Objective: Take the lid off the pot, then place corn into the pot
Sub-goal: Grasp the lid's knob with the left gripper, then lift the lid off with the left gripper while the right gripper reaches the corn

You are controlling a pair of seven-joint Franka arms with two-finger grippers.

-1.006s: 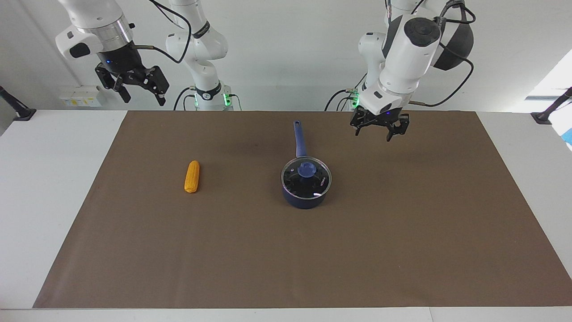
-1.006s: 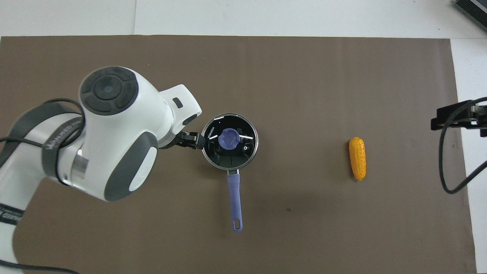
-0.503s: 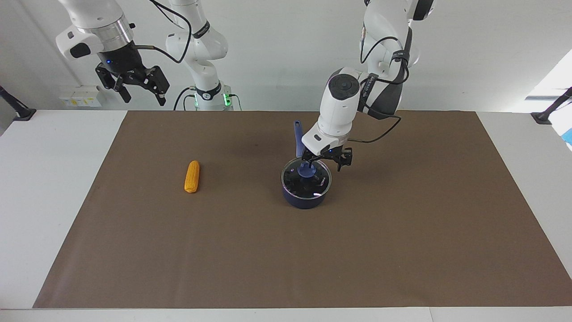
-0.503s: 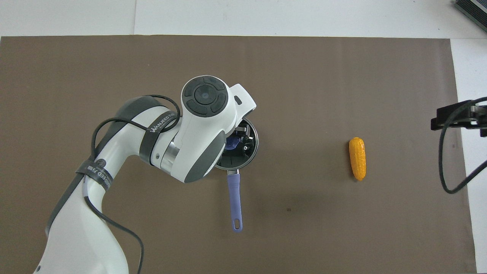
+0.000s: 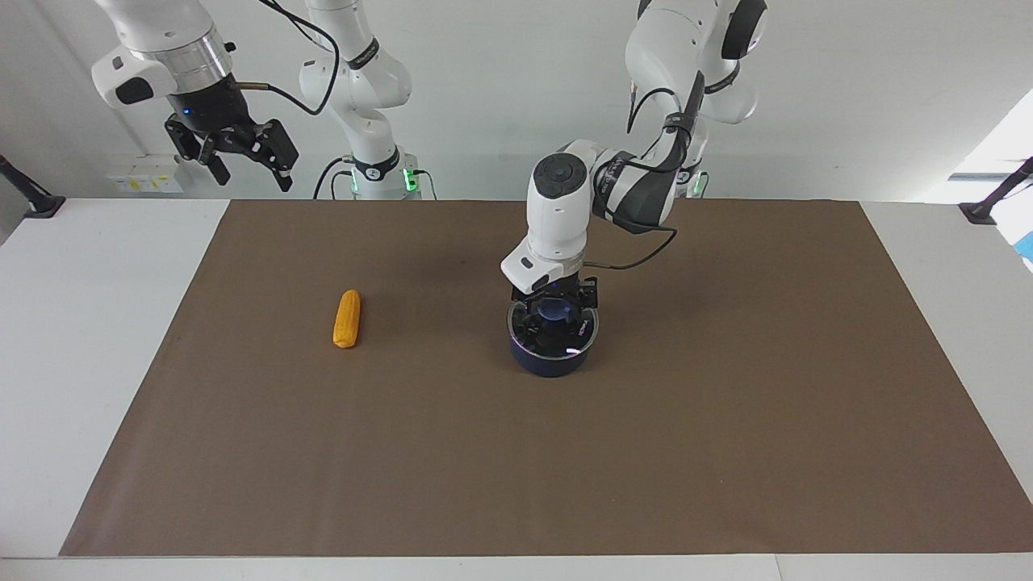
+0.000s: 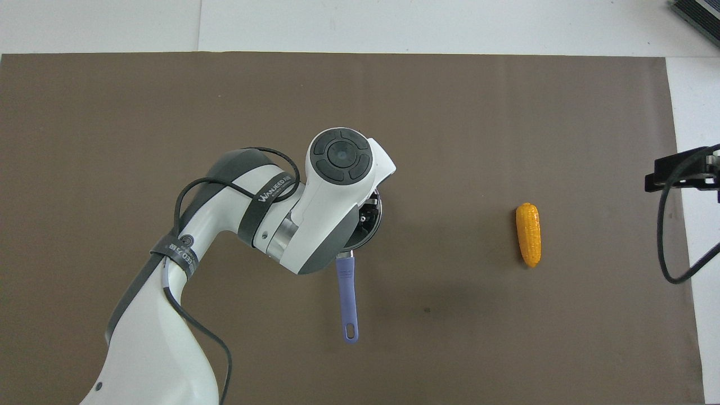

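The dark blue pot (image 5: 547,361) stands mid-mat with the glass lid (image 5: 571,335) on it. Its long handle (image 6: 347,292) points toward the robots. My left gripper (image 5: 555,305) is down on the lid, open, with its fingers on either side of the blue knob (image 5: 554,310). In the overhead view the left arm covers most of the pot; only an edge of the lid (image 6: 372,218) shows. The yellow-orange corn (image 5: 347,319) lies on the mat toward the right arm's end, also in the overhead view (image 6: 529,234). My right gripper (image 5: 236,153) is open and empty, held high, waiting.
A brown mat (image 5: 516,468) covers most of the white table (image 5: 89,323). The left arm's cable (image 5: 637,250) hangs above the mat beside the pot. Black stands (image 5: 32,198) sit at the table's corners near the robots.
My left gripper has swung from the left arm's end across and down onto the lid, now astride the knob. The right gripper has barely moved. Pot, lid and corn have not moved.
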